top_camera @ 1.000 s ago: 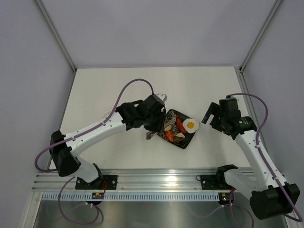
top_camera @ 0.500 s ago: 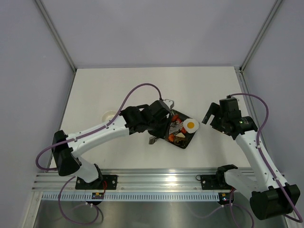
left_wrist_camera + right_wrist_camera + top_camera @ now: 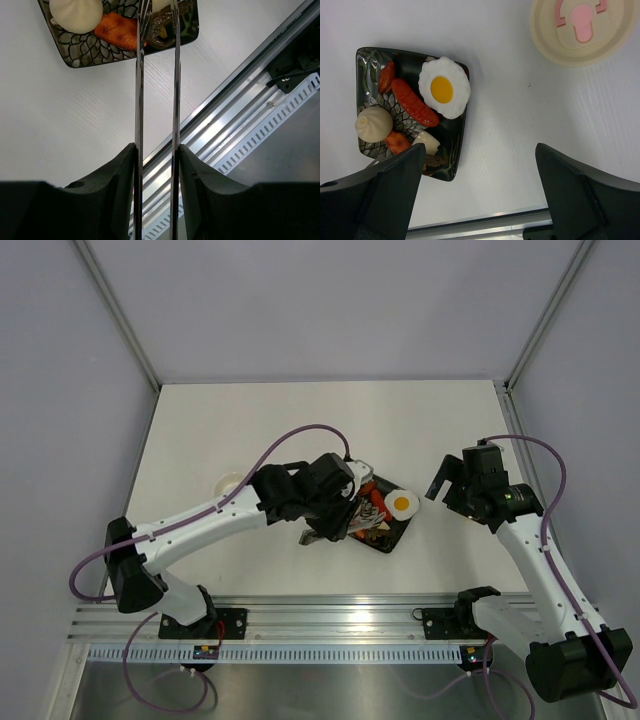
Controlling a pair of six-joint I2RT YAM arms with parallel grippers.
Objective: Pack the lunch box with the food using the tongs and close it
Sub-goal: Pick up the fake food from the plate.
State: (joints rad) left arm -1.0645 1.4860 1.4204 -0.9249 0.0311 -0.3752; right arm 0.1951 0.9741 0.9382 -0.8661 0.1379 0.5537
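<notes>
Pick step: L jaws clamp the tongs, part-squeezed, tips at a brown bit on the plate. R jaws wide open, empty. Next: pinch firmly, carry to tub on counter, left of plate

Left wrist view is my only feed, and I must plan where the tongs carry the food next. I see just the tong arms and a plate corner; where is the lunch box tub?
Observer: The round cream tub sits on the table just behind the left forearm, well apart from the black plate that the tongs reach over.
Operator: And the lid?
Observer: The lid lies flat, pink mark up, off the plate, past the side where the fried egg lies.
Operator: Is the right gripper busy?
Observer: No, the right gripper hangs open and empty over the table at the plate's edge.
</notes>
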